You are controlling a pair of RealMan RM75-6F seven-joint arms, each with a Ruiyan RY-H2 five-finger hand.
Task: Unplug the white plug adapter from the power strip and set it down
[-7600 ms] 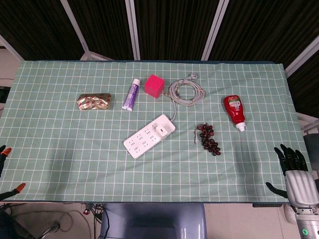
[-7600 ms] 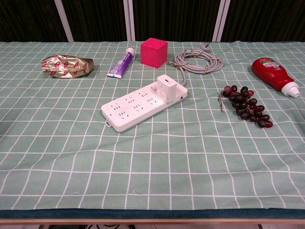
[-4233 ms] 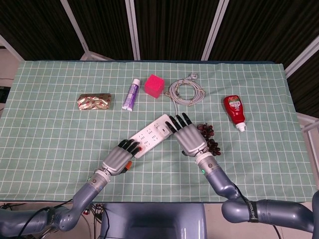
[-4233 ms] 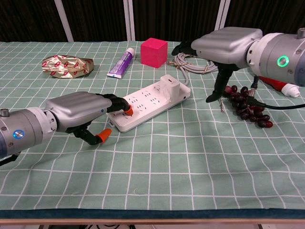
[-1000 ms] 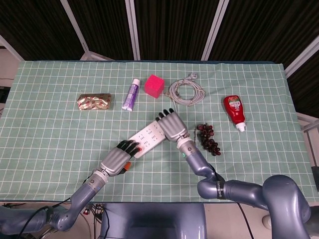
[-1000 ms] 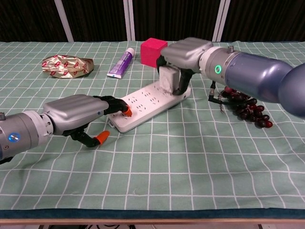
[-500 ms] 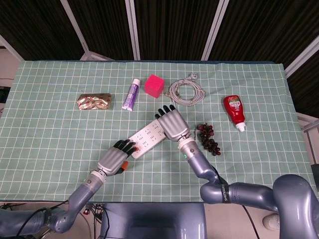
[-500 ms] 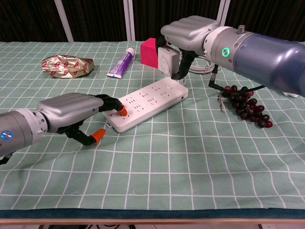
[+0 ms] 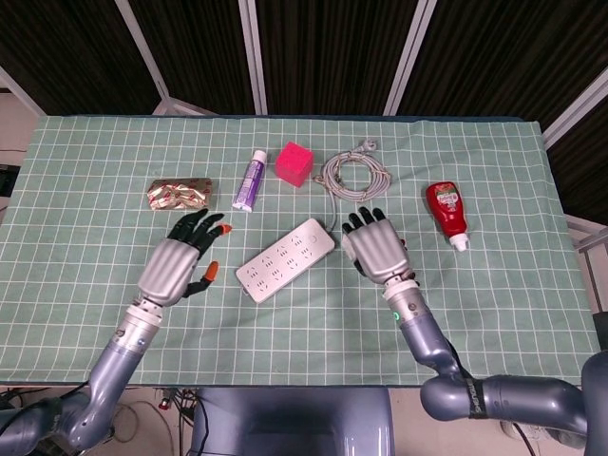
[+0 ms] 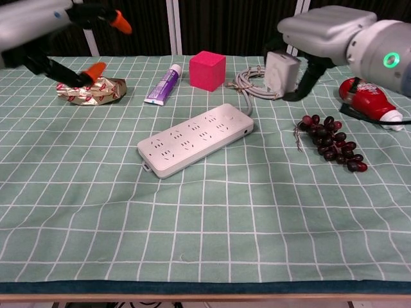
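The white power strip (image 9: 285, 259) (image 10: 196, 141) lies slantwise on the green checked cloth with nothing plugged into it. The white plug adapter (image 10: 281, 72) hangs in the air to the right of the strip's far end, in front of the cable coil. My right hand (image 9: 375, 247) (image 10: 324, 29) grips it from above; in the head view the hand hides the adapter. My left hand (image 9: 180, 256) (image 10: 48, 22) is raised to the left of the strip, fingers spread and holding nothing.
A grey cable coil (image 9: 354, 176) (image 10: 263, 83), a pink cube (image 9: 294, 162) and a purple tube (image 9: 252, 179) lie behind the strip. A gold wrapper (image 9: 180, 195) sits at the left. Dark grapes (image 10: 331, 144) and a red ketchup bottle (image 9: 447, 211) lie at the right.
My right hand has carried the adapter up and to the right, away from the strip. My left hand has let go of the strip's near end and risen to the left.
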